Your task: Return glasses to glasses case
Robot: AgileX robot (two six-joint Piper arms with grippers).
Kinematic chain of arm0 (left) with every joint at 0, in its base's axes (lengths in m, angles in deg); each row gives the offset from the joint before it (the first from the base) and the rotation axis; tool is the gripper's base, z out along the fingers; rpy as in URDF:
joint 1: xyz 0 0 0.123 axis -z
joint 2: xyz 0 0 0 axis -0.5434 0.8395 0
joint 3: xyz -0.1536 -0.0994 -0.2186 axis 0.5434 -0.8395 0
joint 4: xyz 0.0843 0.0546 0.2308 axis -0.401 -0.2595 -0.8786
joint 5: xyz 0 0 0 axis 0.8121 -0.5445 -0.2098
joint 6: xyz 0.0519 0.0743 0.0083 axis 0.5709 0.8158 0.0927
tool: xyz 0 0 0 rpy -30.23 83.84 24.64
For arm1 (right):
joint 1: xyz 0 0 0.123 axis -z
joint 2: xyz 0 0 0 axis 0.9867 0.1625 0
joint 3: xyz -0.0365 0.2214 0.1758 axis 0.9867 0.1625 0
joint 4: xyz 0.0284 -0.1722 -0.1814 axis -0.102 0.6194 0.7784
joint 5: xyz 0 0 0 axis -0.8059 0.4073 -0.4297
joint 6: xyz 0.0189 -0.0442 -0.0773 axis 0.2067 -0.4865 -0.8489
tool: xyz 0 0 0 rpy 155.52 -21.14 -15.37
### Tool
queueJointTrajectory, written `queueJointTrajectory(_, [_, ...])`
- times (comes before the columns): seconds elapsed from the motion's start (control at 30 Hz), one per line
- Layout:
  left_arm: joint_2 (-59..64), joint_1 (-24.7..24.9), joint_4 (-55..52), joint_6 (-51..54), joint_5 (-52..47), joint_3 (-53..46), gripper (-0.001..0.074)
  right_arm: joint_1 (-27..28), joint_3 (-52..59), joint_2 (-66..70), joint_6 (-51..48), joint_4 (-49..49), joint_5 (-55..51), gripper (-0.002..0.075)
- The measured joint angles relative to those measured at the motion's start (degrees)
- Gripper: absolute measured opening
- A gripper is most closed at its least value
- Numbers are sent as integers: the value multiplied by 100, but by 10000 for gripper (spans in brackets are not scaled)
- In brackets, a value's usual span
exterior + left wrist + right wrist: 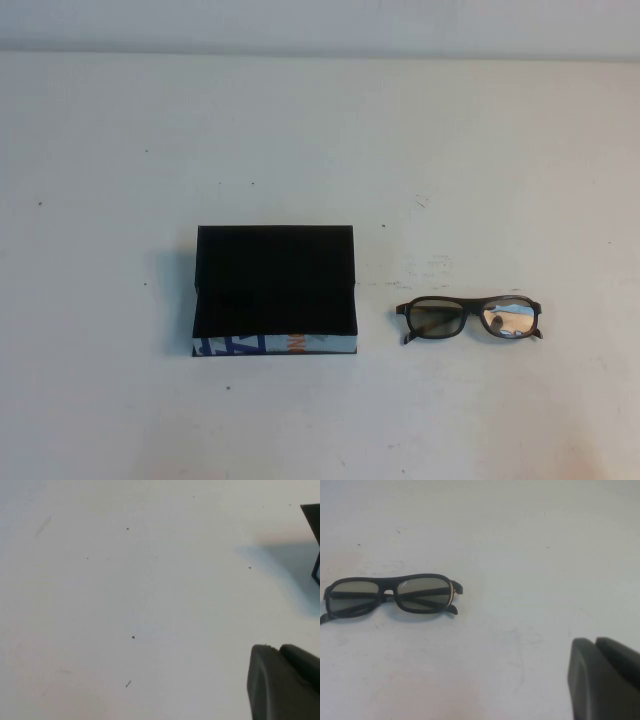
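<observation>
Glasses lie beside the open case, nearer the right arm.

The glasses rest folded on the surface just right of the case, long axis parallel to its front edge. Right claw hangs near them, left claw near the case's far side; whether either is open, I cannot tell.

Dark matte left gripper, right gripper

You are looking down on a flat, matte white surface, evenly lit, marked with small dark specks and faint scuffs. Along its far edge runs a paler white band.
</observation>
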Motion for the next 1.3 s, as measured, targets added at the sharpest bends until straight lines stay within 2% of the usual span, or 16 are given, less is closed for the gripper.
queueJointTrajectory(1.13, [0,0,0,0,-2,0,-4,0,0,0,0,-13,0,-11])
queueJointTrajectory(1.3, [0,0,0,0,-2,0,-4,0,0,0,0,-742,12,-11])
